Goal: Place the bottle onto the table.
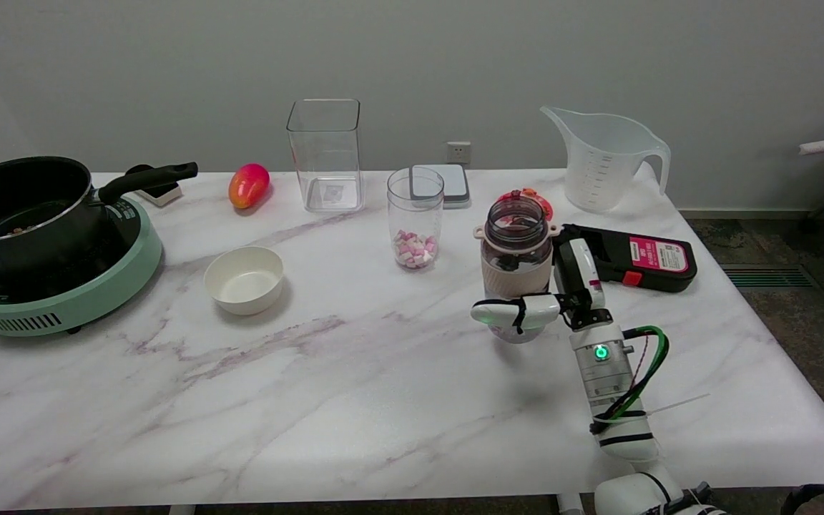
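- Bottle (lid open) gripped low by the right hand.
- Risk, I judge: letting go before it stands square on the table could tip it.

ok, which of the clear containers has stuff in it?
The small round jar mid-table, with pink and white pieces at its bottom. The tall square container and the measuring jug look empty.
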You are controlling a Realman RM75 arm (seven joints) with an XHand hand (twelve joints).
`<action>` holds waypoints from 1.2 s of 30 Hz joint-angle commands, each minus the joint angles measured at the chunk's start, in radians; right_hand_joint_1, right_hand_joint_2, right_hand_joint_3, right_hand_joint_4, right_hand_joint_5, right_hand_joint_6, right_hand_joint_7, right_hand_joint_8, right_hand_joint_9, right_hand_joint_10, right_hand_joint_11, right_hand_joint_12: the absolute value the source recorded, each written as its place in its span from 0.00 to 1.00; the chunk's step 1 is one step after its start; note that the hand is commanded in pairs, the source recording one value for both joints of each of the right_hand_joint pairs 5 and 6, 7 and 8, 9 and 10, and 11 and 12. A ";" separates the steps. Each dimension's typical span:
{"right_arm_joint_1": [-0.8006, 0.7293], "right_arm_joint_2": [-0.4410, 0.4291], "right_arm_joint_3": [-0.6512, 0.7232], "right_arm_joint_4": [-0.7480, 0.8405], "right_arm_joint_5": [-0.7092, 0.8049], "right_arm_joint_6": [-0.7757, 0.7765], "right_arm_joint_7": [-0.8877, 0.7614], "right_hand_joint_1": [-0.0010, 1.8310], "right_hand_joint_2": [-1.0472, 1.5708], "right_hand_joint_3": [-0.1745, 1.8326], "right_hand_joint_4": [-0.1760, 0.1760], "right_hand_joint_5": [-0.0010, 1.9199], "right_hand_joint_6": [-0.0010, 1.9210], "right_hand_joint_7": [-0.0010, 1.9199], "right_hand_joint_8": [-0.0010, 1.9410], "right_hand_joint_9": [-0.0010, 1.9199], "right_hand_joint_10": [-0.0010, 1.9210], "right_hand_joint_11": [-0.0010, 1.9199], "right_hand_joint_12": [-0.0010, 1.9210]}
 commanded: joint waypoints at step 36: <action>0.123 -0.029 -0.073 -0.129 -0.019 -0.142 0.110 0.63 1.00 0.21 0.50 0.96 0.95 0.90 0.89 0.86 0.86 0.74 0.74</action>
